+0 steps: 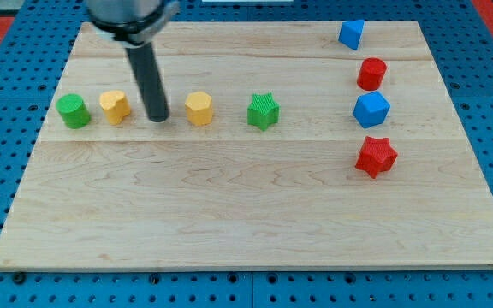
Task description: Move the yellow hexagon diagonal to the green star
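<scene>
Wooden table (229, 214) on a blue board with holes. My tip (157, 118) down on the wood in the left half, nearer the top edge than the bottom edge, touching no block. Just a plain dark rod, with nothing to open or shut and nothing held. Yellow hexagon (198, 109) a little to the view's right of my tip, near but apart. Second yellow block (115, 106) a little to the view's left of my tip, also apart; shape hard to tell, maybe six-sided too. Green round block (74, 111) next to that one, closest to the left edge. Green star (264, 111) to the view's right of the yellow hexagon, near the middle of the table. All four in one row with my tip. By the right edge, a column from the top right corner down: blue block (351, 34), red round block (371, 74), blue cube (371, 110), red star (376, 156).
</scene>
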`<state>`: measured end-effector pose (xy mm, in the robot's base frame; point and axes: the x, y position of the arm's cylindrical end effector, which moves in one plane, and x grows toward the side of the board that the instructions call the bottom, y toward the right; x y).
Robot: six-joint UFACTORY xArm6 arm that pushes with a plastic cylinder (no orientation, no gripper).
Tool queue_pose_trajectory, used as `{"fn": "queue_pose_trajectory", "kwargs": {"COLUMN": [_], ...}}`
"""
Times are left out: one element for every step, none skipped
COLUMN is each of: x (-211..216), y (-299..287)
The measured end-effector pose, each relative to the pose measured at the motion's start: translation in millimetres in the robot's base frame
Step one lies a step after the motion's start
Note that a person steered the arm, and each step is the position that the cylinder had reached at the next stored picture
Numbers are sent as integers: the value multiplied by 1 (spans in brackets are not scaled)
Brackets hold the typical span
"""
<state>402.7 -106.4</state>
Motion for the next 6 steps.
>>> {"fn": "queue_pose_trajectory", "kwargs": {"x": [-2, 33, -8, -83, -33, 37], "y": [20, 31, 49, 49, 33, -48]}}
